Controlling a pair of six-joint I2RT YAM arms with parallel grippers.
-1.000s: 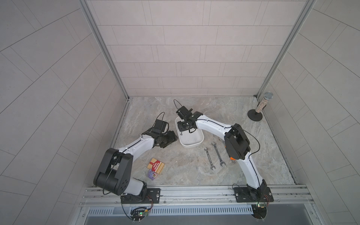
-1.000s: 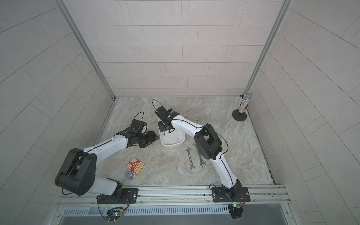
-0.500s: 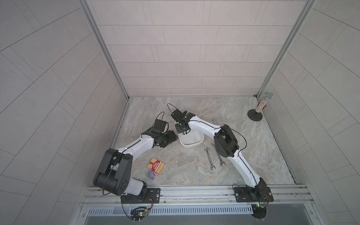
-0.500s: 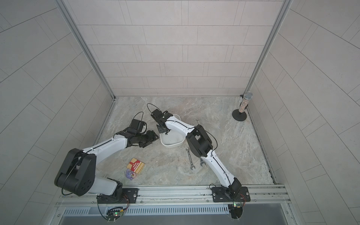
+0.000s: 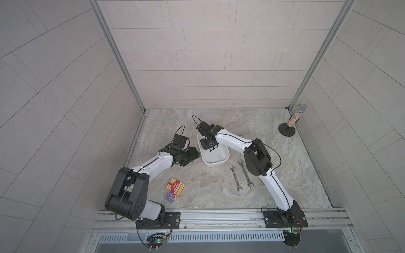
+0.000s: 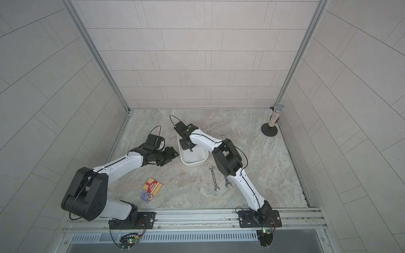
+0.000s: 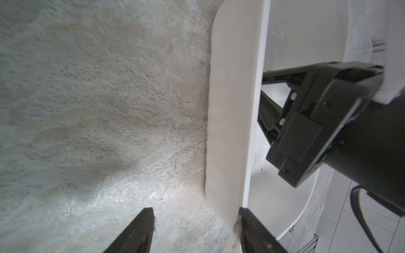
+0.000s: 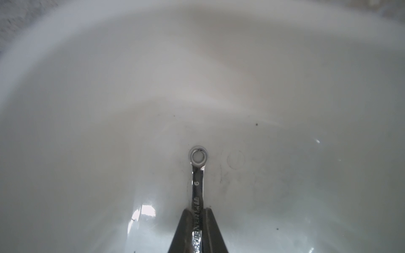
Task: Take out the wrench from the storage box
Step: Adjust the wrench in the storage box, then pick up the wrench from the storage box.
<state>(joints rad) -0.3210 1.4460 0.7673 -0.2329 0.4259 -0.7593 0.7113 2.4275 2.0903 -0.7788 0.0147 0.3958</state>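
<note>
Steel-tight now: snaps right fingers [image 8: 186, 232] shut on wrench [image 8: 197, 181] in box [image 5: 221, 161]; left fingers [image 7: 140, 232] parted astride it; lift next.

You have 2 top views high above the front, both looking down on the whole table [image 5: 295, 164], left wrist view close beside the storage box [image 7: 232, 109], right wrist view near inside it, all 4 share it

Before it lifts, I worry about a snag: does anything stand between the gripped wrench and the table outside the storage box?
Only the low wall of the storage box. The right pincer is shut on the wrench inside it, so it must clear the rim. The open left pincer straddles one wall; two other wrenches lie outside.
</note>
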